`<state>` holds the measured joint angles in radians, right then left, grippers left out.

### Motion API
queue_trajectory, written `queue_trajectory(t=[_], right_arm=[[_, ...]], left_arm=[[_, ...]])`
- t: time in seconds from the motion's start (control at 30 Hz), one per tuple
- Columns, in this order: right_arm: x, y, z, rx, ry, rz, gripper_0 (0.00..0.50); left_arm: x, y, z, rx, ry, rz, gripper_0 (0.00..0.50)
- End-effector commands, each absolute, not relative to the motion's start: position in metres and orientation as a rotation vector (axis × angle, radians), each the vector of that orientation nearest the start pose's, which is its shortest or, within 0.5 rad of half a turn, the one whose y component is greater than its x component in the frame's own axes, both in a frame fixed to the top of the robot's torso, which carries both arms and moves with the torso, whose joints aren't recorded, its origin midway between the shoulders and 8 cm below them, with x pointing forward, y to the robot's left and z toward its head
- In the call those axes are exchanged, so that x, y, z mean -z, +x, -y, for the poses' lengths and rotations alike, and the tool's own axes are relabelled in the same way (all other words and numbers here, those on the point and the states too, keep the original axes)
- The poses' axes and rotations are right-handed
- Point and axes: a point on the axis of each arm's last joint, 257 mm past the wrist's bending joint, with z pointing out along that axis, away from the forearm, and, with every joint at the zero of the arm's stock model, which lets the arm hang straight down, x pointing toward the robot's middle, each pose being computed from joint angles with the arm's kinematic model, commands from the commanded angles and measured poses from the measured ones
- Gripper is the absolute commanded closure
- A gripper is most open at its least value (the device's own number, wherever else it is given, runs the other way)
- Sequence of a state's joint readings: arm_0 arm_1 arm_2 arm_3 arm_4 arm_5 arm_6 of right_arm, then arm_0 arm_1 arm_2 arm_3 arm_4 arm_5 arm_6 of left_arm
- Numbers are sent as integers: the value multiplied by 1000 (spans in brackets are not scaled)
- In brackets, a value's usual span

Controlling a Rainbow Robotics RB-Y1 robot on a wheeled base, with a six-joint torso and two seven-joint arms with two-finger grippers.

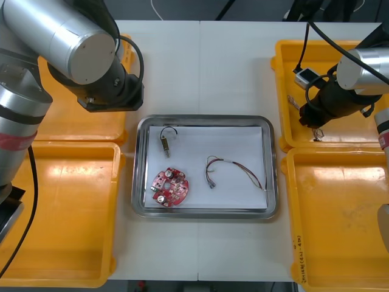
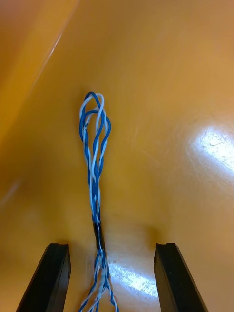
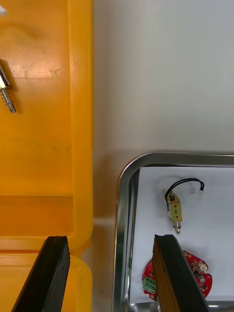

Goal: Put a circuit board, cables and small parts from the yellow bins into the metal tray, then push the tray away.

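- While the right arm (image 1: 331, 103) hung over the far-right yellow bin (image 1: 352, 137), the front view fixed its place on the table and the right wrist view gave the jaws. They were released, black fingers (image 2: 48, 278) standing apart and touching nothing.
- Twisted blue and white cable (image 2: 95, 161): lay on that bin's floor between the right jaws. Its long axis was in line with the fingers, pointing straight away from the wrist. The looped end lay farthest out, a black band (image 2: 98, 234) sat close to the fingertips, and loose strands ran back under the wrist.
- Left arm (image 1: 91, 55): moving over the far-left yellow bin's edge, by the tray's far-left corner. From above, the wrist covered the left jaws. The left wrist view showed them released too, fingers (image 3: 48, 273) apart above the bin rim, a strip of table and the tray corner.
- Left wrist view added a loose small metal part (image 3: 6, 87) on the far-left bin's floor.
- Metal tray (image 1: 206, 213): white inside, between the bins. It held a round red circuit board (image 1: 170, 187) near-left, a small metal part with black cable (image 1: 165, 139) beyond it, and a red and yellow cable (image 1: 234, 170) toward the right.
- Near-left yellow bin (image 1: 67, 207) and near-right yellow bin (image 1: 340, 213) flanked the tray's near side.
- Table (image 1: 200, 67): light, with a seam running from the far edge to the tray. Dark floor lay beyond the far edge.
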<state>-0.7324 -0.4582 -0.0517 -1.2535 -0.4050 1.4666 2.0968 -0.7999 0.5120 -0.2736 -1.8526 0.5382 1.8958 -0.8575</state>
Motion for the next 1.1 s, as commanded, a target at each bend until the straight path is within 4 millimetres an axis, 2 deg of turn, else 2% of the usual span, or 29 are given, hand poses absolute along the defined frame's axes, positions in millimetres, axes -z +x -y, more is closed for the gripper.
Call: queue_trajectory(t=[0.03,0.3,0.57,0.7,0.87,0.93,0.97,1.0,1.1], right_arm=[[228,583,290,208,-838,-2479,0],[237,579,291,207,-827,-2491,0],[246,577,294,199,-799,-2502,0],[248,575,294,195,-787,-2511,0],[250,574,295,196,-779,-2518,0],[250,574,296,193,-772,-2521,192],[250,573,296,194,-770,-2524,415],[250,573,296,192,-767,-2527,500],[250,572,295,187,-763,-2528,500]], left_arm=[[105,505,-191,66,-190,-2550,0],[93,519,-215,49,-196,-2572,0],[81,549,-231,53,-183,-2552,0],[80,567,-241,87,-174,-2526,0],[85,578,-256,72,-169,-2519,0],[86,580,-262,44,-163,-2516,0],[89,582,-263,35,-169,-2516,0],[90,584,-266,31,-177,-2513,0],[94,589,-270,42,-194,-2508,0]])
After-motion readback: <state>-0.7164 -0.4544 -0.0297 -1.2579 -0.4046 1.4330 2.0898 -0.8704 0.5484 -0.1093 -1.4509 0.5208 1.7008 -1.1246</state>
